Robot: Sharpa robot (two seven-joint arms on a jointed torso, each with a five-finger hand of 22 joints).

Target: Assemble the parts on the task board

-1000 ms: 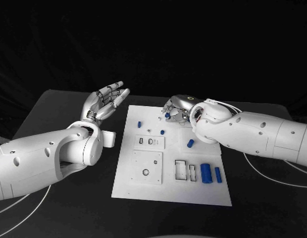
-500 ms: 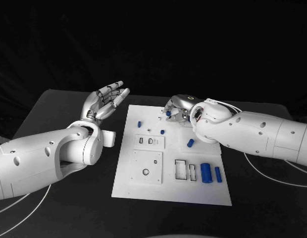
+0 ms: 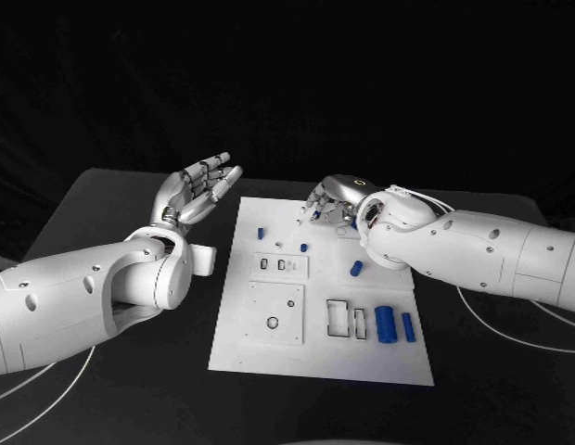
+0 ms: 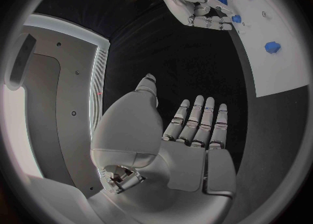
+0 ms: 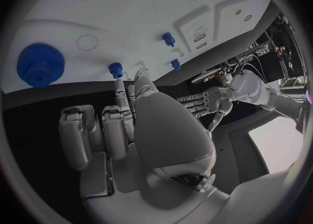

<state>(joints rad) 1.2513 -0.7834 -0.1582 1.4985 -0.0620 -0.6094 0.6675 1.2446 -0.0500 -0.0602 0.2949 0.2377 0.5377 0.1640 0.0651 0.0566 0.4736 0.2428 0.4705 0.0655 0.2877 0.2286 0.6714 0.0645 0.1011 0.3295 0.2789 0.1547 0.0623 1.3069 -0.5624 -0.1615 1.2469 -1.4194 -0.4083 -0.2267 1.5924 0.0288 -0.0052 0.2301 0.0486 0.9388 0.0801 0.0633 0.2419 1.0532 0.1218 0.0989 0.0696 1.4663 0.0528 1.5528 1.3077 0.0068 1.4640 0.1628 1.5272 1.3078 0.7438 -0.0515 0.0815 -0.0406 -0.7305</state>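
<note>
The white task board (image 3: pixel 317 357) lies in the middle of the table. My right hand (image 3: pixel 332 202) hovers over its far edge, beside a small blue peg (image 3: pixel 314 213). In the right wrist view two fingers are curled in, while a fingertip (image 5: pixel 119 84) reaches the blue peg (image 5: pixel 116 70) standing on the board (image 5: pixel 130 10). Whether the peg is pinched I cannot tell. A blue gear (image 5: pixel 40 63) lies close by. My left hand (image 3: pixel 201 189) is raised off the board's left edge, palm sideways, fingers (image 4: pixel 195 125) straight and apart, holding nothing.
Two long blue parts (image 3: pixel 385 324) lie near the board's front right beside rectangular slots (image 3: pixel 338 317). Another blue part (image 3: pixel 356 268) sits mid-board, and small pegs (image 3: pixel 304 247) stand farther back. Black cloth covers the table around the board.
My right hand has shifted very slightly at the board's far edge. The left hand and the parts on the board have stayed put.
</note>
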